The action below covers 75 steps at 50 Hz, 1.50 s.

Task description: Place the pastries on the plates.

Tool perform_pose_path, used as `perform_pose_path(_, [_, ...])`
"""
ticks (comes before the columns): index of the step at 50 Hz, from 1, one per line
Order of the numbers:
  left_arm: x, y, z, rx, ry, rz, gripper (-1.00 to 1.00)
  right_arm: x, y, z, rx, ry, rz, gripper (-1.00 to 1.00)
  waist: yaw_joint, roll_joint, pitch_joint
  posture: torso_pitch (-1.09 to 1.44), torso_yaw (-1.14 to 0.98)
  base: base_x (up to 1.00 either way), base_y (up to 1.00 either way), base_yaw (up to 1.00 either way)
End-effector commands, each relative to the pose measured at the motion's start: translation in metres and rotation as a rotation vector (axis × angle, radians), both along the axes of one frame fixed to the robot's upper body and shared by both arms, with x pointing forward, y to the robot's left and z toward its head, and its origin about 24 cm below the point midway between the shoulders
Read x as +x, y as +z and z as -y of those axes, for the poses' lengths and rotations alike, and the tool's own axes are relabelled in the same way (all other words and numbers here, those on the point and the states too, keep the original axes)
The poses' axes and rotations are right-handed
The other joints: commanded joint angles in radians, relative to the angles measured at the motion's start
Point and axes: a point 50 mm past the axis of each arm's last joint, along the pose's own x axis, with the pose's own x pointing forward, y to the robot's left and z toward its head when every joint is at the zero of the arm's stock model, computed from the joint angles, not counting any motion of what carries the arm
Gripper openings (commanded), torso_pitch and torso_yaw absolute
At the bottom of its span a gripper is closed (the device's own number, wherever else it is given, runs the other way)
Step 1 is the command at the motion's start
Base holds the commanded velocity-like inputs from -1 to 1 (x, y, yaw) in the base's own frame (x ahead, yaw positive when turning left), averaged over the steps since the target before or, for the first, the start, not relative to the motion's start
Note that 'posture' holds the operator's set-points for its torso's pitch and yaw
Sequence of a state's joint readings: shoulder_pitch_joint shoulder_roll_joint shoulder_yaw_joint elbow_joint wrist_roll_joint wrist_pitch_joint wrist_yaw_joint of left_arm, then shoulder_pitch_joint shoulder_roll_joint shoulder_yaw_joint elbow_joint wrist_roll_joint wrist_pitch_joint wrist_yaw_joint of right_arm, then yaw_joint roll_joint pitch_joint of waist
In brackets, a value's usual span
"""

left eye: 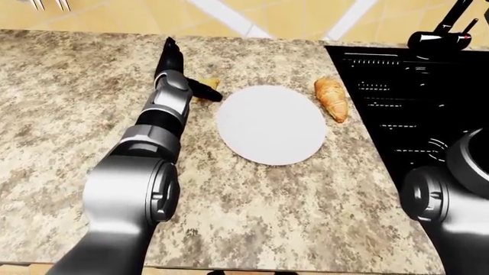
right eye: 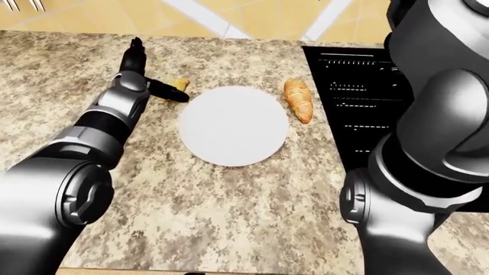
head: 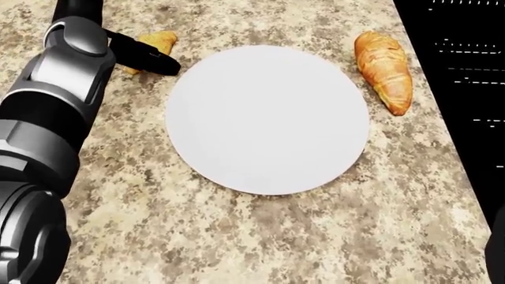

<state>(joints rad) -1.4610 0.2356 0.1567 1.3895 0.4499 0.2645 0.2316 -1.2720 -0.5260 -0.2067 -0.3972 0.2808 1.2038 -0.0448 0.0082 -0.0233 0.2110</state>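
A white plate point(head: 267, 118) lies on the speckled counter. The small croissant point(head: 158, 41) sits off the plate's upper left. My left hand point(left eye: 187, 71) is open above it, fingers point(left eye: 169, 54) straight. The black thumb point(head: 146, 57) lies against the croissant's lower edge, between it and the plate. A larger croissant point(head: 384, 68) rests to the right of the plate, near the stove edge. In the left-eye view's top right corner, a black fixture stands at the back of the stove; my right hand point(left eye: 443, 31) is out of view. My raised right arm point(right eye: 451, 103) fills the right side.
A black stove top point(left eye: 405, 109) takes up the counter's right side, close to the larger croissant. The granite counter point(left eye: 69, 109) stretches far to the left. Its near edge point(left eye: 268, 269) runs along the bottom, and tiled floor point(left eye: 252, 17) shows beyond it.
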Motion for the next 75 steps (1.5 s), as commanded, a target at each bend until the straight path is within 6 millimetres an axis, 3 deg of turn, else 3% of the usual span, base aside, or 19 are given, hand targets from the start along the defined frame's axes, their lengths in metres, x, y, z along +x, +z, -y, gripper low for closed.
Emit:
perform_pose_path(1, [0.000,0.030,0.002,0.024,-0.007,0.108,1.00,-0.010,0.012,0.001,0.006,-0.006,0.074,1.00,0.000,-0.001,-0.037,0.30,0.00,0.00,0.00,0.00])
perform_pose_path(12, [0.000,0.031,0.002,0.035,-0.009,0.113,1.00,-0.020,0.014,0.006,0.002,-0.005,0.075,1.00,0.002,-0.001,-0.012,0.37,0.00,0.00,0.00,0.00])
perform_pose_path(16, [0.000,0.030,0.002,0.059,-0.006,0.114,1.00,-0.015,0.015,0.003,-0.004,-0.007,0.077,1.00,0.001,0.000,-0.002,0.39,0.00,0.00,0.00,0.00])
perform_pose_path(28, [0.000,0.028,0.002,0.070,-0.019,0.104,0.98,-0.010,0.016,-0.001,-0.006,-0.007,0.079,1.00,0.000,0.003,0.003,0.40,0.00,0.00,0.00,0.00])
perform_pose_path(29, [0.001,0.028,0.003,0.056,-0.021,0.104,0.69,-0.010,0.015,-0.001,-0.005,-0.006,0.079,1.00,0.000,0.003,0.003,0.40,0.00,0.00,0.00,0.00])
perform_pose_path(30, [0.001,0.028,0.003,0.055,-0.021,0.102,0.64,-0.010,0.015,-0.001,-0.007,-0.008,0.078,1.00,0.000,0.003,0.003,0.40,0.00,0.00,0.00,0.00])
perform_pose_path(31, [0.001,0.027,0.004,0.037,-0.030,0.094,0.44,-0.013,0.015,0.000,-0.005,-0.008,0.079,1.00,0.001,0.003,0.003,0.40,0.00,0.00,0.00,0.00])
perform_pose_path(35, [0.001,0.026,0.004,0.034,-0.040,0.087,0.23,-0.016,0.015,0.003,-0.004,-0.010,0.079,1.00,0.004,0.004,0.003,0.40,0.00,0.00,0.00,0.00])
perform_pose_path(36, [0.001,0.026,0.005,0.033,-0.041,0.085,0.04,-0.016,0.015,0.002,-0.005,-0.009,0.080,1.00,0.005,0.004,0.003,0.40,0.00,0.00,0.00,0.00])
perform_pose_path(40, [0.001,0.025,0.006,0.034,-0.053,0.081,-0.26,-0.016,0.014,0.003,-0.003,-0.011,0.079,1.00,0.004,0.004,0.001,0.40,0.00,0.00,0.00,0.00])
perform_pose_path(47, [0.001,0.024,0.008,0.041,-0.071,0.073,-0.54,-0.019,0.013,0.004,-0.002,-0.012,0.079,1.00,0.007,0.006,-0.002,0.40,0.00,0.00,0.00,0.00])
perform_pose_path(54, [0.002,0.021,0.011,0.057,-0.090,0.067,-0.61,-0.019,0.014,0.004,-0.004,-0.013,0.079,1.00,0.008,0.007,-0.003,0.40,0.00,0.00,0.00,0.00])
perform_pose_path(62, [0.002,0.031,0.012,0.050,-0.108,0.092,-0.98,-0.020,0.018,0.002,-0.009,-0.011,0.082,1.00,0.008,0.009,-0.005,0.40,0.00,0.00,0.00,0.00])
perform_pose_path(75, [0.000,0.057,0.007,-0.001,-0.113,0.176,-1.00,-0.019,0.015,0.001,-0.008,-0.014,0.080,1.00,0.008,0.011,0.008,0.40,0.00,0.00,0.00,0.00])
